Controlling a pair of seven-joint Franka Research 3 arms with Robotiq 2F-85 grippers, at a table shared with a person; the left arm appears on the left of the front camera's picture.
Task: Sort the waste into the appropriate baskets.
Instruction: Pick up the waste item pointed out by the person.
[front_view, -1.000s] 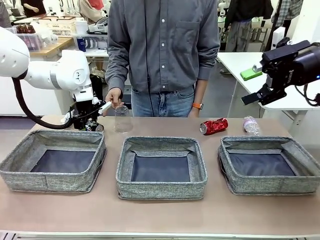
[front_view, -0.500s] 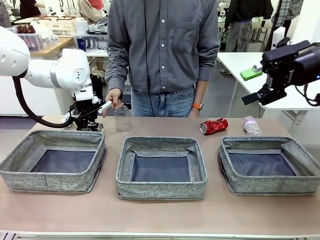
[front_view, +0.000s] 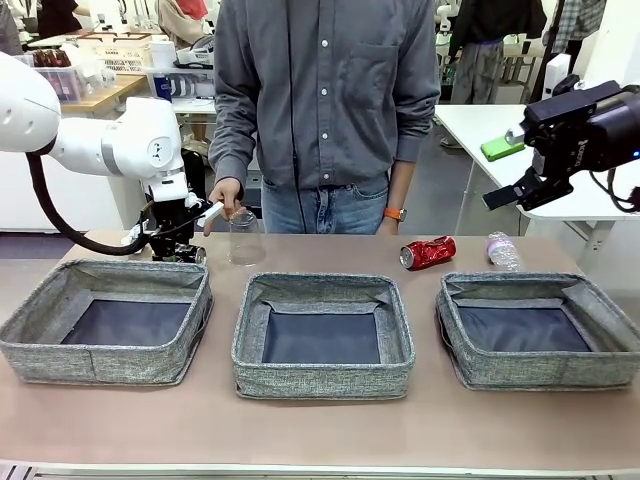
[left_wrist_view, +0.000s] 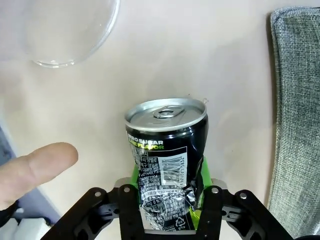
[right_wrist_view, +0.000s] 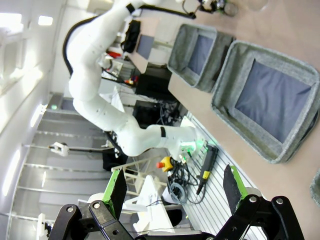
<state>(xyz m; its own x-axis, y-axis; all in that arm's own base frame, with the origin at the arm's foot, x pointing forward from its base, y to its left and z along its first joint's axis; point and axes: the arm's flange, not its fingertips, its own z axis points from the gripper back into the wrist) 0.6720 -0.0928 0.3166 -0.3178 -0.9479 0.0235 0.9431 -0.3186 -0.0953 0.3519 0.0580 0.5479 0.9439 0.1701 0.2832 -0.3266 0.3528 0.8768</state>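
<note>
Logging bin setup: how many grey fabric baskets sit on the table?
3 shallow grey woven-fabric baskets in a row: left basket, middle basket, right basket, all empty. None appears hidden.

the left gripper (front_view: 180, 250) points down, fingers partly closed. the right gripper (right_wrist_view: 175, 175) hangs high, fingers spread wide.

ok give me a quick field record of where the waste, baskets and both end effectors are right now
baskets: left basket, middle basket, right basket in a row, no waste inside
left end effector: closed on the dark can, on its side behind left basket
right end effector: open, raised at the right, holding nothing
clear cup: behind the left and middle baskets' gap, person's hand at its top
red can: on its side, behind the middle-right gap
small bottle: lying behind right basket
</note>
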